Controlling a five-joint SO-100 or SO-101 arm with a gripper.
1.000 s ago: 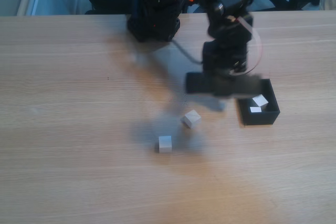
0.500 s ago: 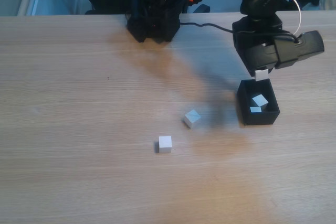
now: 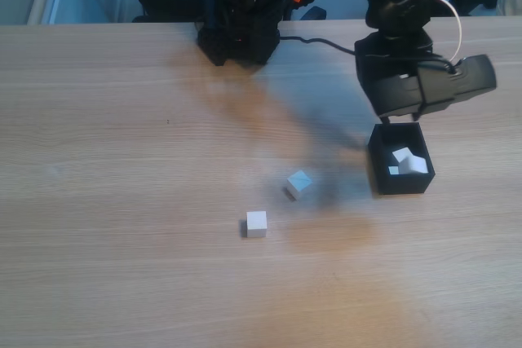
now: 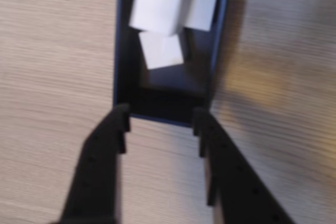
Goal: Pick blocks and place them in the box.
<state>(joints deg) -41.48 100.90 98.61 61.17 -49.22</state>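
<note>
Now the small black open-topped box [image 3: 401,175] sits on the pale wood-grain tabletop [image 3: 122,201], close to its right edge in the fixed view, with bare wood open on every other side of it. The black two-finger gripper [image 4: 160,124] hangs just above the box's far wall, its jaws spread apart and empty; in the wrist view the tips straddle the near wall without touching it. Three small white cubes [image 4: 156,8] lie packed in the near end of the box in the fixed view, touching one another. Two more white cubes rest on open tabletop well left of the box: one tilted cube [image 3: 298,184] nearer it, one square-set cube [image 3: 256,223] farther left and nearer the camera. Behind the tabletop stands the arm's dark base [image 3: 239,14]. Half a second ago a cube hung between the jaws; it is now in the box.
</note>
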